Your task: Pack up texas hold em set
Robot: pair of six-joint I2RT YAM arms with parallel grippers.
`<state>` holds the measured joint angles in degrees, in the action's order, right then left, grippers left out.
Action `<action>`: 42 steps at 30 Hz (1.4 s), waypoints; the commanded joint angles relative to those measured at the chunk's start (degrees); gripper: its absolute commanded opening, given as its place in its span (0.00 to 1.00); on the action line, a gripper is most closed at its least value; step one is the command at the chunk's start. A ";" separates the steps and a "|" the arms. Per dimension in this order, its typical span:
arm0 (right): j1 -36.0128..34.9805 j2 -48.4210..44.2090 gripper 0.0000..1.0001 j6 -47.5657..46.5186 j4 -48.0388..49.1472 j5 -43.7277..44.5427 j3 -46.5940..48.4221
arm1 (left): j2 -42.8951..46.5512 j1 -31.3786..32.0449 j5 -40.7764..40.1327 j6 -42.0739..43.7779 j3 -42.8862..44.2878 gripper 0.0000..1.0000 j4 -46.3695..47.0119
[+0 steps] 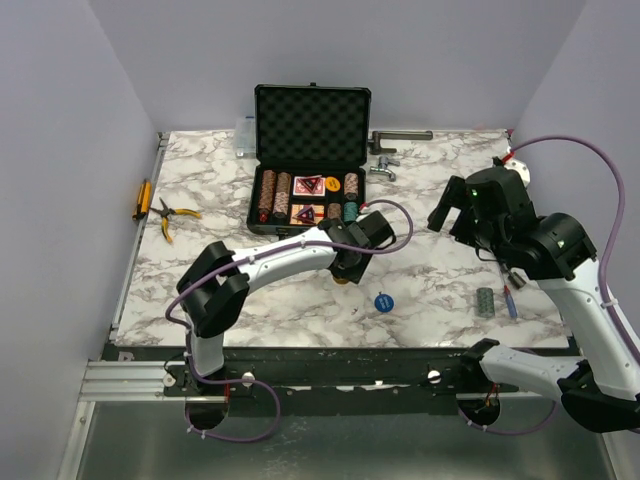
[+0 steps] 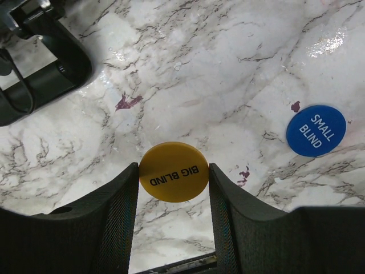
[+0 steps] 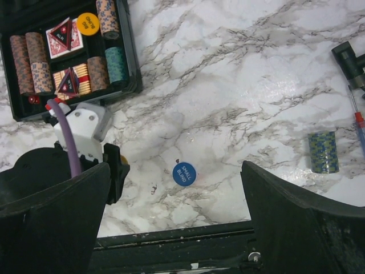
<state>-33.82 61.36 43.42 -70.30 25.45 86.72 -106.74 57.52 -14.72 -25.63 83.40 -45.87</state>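
The black briefcase (image 1: 311, 122) stands open at the back, its tray (image 3: 129, 54) holding brown and teal chip stacks, cards, red triangles and a yellow disc (image 3: 88, 23). My left gripper (image 1: 349, 267) is just in front of the case, shut on a yellow "BIG BLIND" disc (image 2: 174, 171) pinched by its edges close over the table. A blue "SMALL BLIND" disc (image 1: 384, 301) lies flat on the table to its right, also in the left wrist view (image 2: 316, 130) and the right wrist view (image 3: 184, 173). My right gripper (image 1: 450, 212) hangs open and empty above the table. A teal chip stack (image 1: 486, 301) lies at the right.
Pliers (image 1: 170, 216) and a yellow-handled tool (image 1: 142, 198) lie at the left edge. Metal taps sit right of the case. A clear box (image 1: 245, 137) stands left of the lid. A small screwdriver (image 1: 510, 300) lies beside the teal stack.
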 commanded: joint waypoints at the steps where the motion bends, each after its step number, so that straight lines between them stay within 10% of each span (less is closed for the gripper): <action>1: -0.45 -0.57 1.00 -0.57 2.22 2.85 -0.28 | 4.38 0.32 -2.85 0.27 -0.03 0.22 -3.16; 42: -0.41 -1.86 1.00 -2.81 8.81 1.70 -7.63 | -5.21 -19.57 4.84 7.29 29.48 0.22 -14.43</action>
<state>-33.82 60.25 40.45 -63.48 27.51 80.18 -107.94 39.72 -12.32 -20.43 107.81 -57.30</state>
